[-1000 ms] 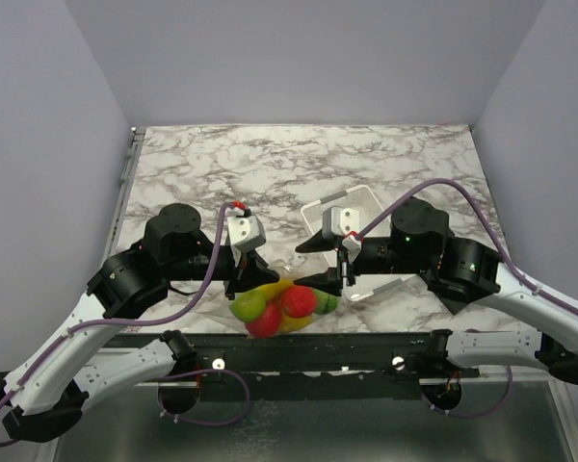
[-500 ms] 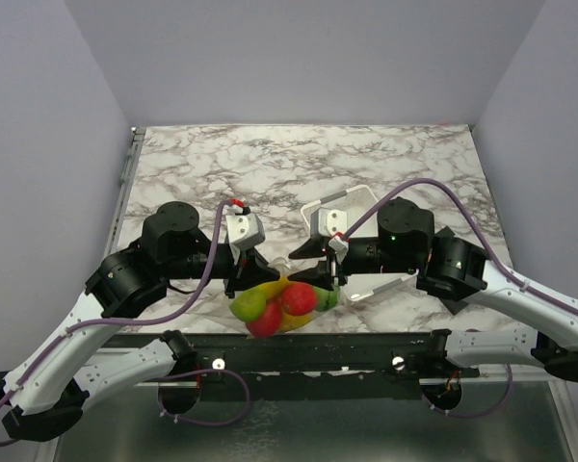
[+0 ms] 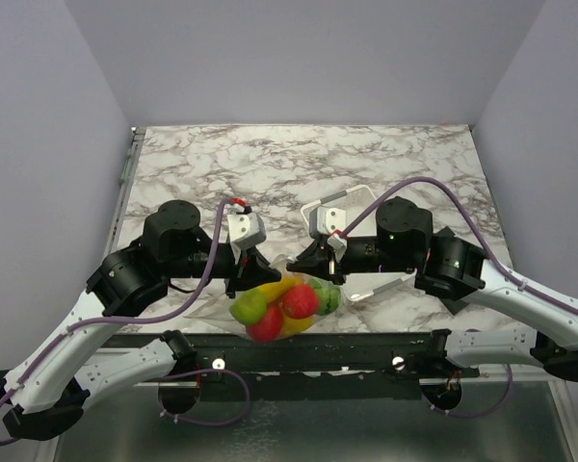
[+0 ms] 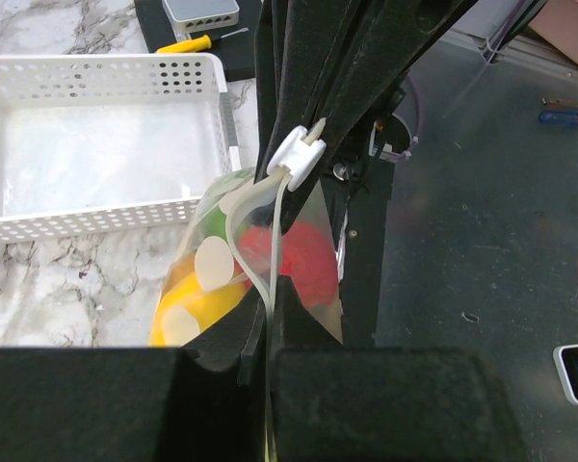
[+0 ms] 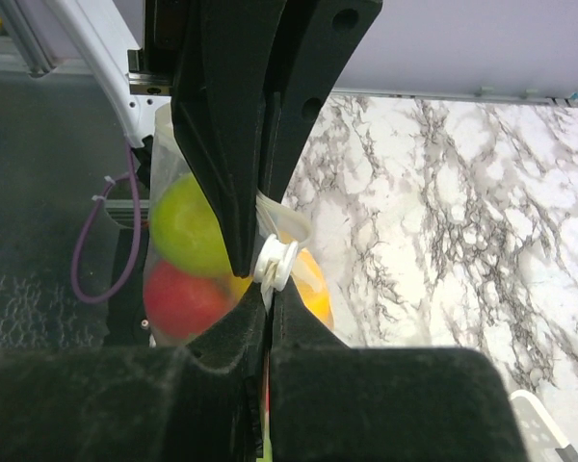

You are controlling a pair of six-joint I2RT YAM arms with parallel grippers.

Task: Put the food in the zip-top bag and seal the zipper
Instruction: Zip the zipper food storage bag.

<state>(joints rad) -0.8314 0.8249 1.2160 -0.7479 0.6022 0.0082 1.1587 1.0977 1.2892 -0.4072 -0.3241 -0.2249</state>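
Nearest you, at the front edge of the bench (image 3: 299,159), the zip-top bag (image 3: 287,300) hangs between your two hands. All the food (image 3: 299,301) is inside it: a light green fruit (image 3: 249,305) on the left, red ones in the middle, yellow behind them and a dark green fruit (image 3: 328,298) on the right. You cannot tell whether the bag's underside rests on the bench.

Your left hand (image 3: 243,280) has its fingers pressed together on the left end of the bag's top edge. The left wrist view shows the zipper (image 4: 275,250) pinched between them. A white slider clip (image 4: 297,154) sits on the strip beyond them.

Your right hand (image 3: 329,274) is likewise clamped narrow on the right end of the top edge, with the slider just at its fingertips.

Behind the right hand a white perforated basket (image 3: 361,200) stands on the bench, partly covered by the arm. Whether the zipper is fully pressed along its length cannot be told.
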